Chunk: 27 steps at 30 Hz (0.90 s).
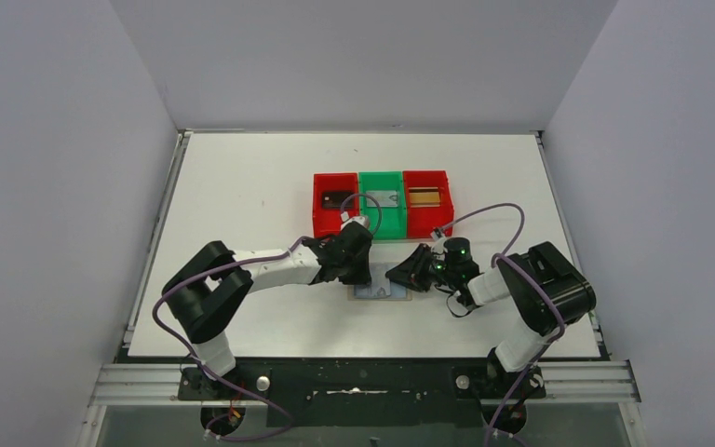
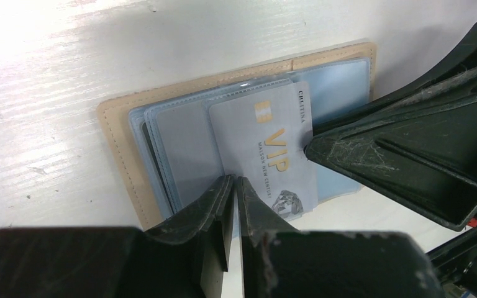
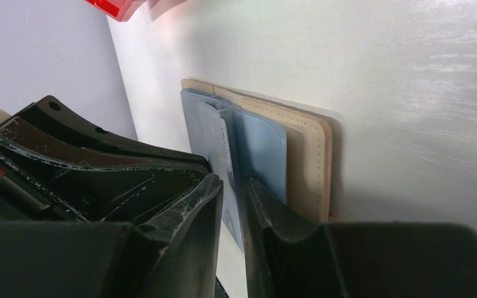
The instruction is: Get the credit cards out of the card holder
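Observation:
The card holder (image 1: pixel 379 292) lies open on the table, with a beige rim (image 2: pixel 115 124) and light blue sleeves. A silver-grey VIP credit card (image 2: pixel 267 143) sticks halfway out of a sleeve. My left gripper (image 2: pixel 236 180) is shut, its tips resting on the holder at the card's near edge. My right gripper (image 3: pixel 235 183) stands slightly open around the card's (image 3: pixel 225 161) end, with a narrow gap beside the card. One of its fingers (image 2: pixel 404 155) touches the card's right edge. Both grippers meet over the holder (image 3: pixel 313 155) in the top view.
Three bins stand in a row behind the holder: a red bin (image 1: pixel 335 219) with a dark card (image 1: pixel 337 198), a green bin (image 1: pixel 381 222) with a silver card (image 1: pixel 384 199), and a red bin (image 1: pixel 426 219) with a gold-brown card (image 1: pixel 424 196). Grey walls enclose the table.

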Each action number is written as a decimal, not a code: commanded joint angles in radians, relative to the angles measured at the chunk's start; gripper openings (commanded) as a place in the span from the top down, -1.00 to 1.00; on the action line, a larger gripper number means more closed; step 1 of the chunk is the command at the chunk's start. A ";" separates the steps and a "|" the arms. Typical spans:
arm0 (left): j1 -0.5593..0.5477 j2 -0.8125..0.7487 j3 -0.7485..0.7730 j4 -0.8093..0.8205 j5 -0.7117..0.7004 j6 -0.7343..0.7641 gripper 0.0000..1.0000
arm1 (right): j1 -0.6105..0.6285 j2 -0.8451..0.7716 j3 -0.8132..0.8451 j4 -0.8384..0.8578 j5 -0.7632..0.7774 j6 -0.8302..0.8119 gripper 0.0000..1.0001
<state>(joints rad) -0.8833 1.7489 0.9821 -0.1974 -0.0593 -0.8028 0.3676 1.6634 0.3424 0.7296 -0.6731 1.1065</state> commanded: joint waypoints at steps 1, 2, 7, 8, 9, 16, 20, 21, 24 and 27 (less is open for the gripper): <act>0.002 0.059 -0.020 -0.108 -0.080 0.039 0.82 | 0.001 0.012 0.017 0.052 -0.020 -0.012 0.62; 0.002 0.058 -0.020 -0.109 -0.079 0.039 0.82 | 0.002 0.014 0.018 0.048 -0.021 -0.015 0.69; 0.003 0.058 -0.020 -0.114 -0.082 0.038 0.85 | -0.006 0.003 -0.007 0.081 -0.015 0.003 0.91; 0.002 0.060 -0.020 -0.116 -0.083 0.039 0.86 | -0.009 -0.005 -0.014 0.079 -0.010 0.004 0.91; 0.003 0.061 -0.020 -0.118 -0.085 0.039 0.88 | -0.015 -0.011 -0.017 0.075 -0.009 0.003 0.91; 0.002 0.073 -0.017 -0.127 -0.100 0.039 0.89 | -0.048 -0.056 -0.026 0.054 -0.043 -0.009 0.90; 0.000 0.079 -0.010 -0.139 -0.113 0.042 0.90 | -0.049 -0.076 -0.017 0.001 -0.040 -0.039 0.85; 0.000 0.080 -0.007 -0.141 -0.116 0.043 0.90 | -0.049 -0.080 -0.015 -0.014 -0.036 -0.045 0.85; -0.001 0.078 -0.002 -0.145 -0.121 0.043 0.90 | -0.050 -0.101 -0.007 -0.064 -0.012 -0.067 0.86; -0.001 0.078 0.003 -0.145 -0.120 0.043 0.90 | -0.050 -0.131 0.008 -0.139 0.008 -0.105 0.86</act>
<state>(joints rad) -0.8894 1.7653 1.0027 -0.2062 -0.0925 -0.8013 0.3260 1.5917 0.3187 0.6662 -0.6971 1.0664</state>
